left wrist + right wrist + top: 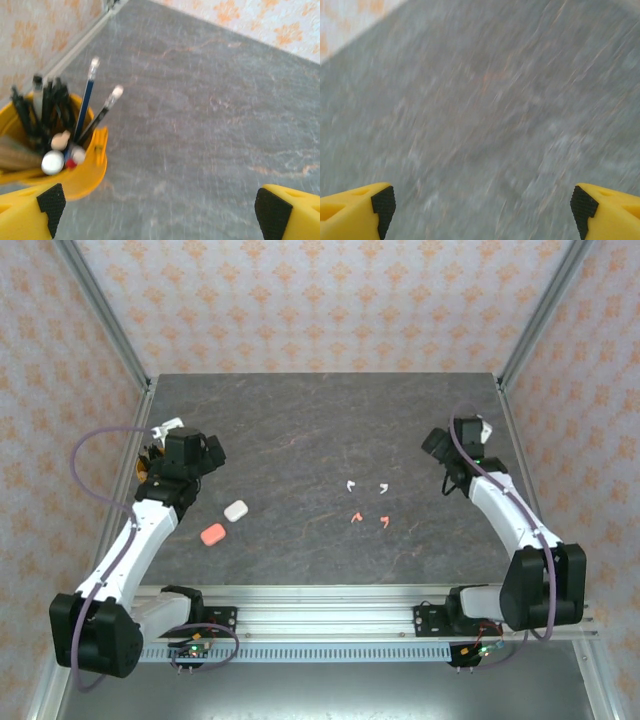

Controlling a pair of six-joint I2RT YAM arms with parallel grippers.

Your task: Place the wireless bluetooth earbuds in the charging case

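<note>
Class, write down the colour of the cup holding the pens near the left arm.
Yellow: the pen cup shows best in the left wrist view.

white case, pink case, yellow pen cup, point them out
white case (pixel 236 509), top external view, its top
pink case (pixel 213 534), top external view, its top
yellow pen cup (pixel 93 171), left wrist view, outer wall

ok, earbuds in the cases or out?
Out. Two white earbuds and two pink earbuds lie loose on the table, well apart from the white case and pink case further left.
</note>
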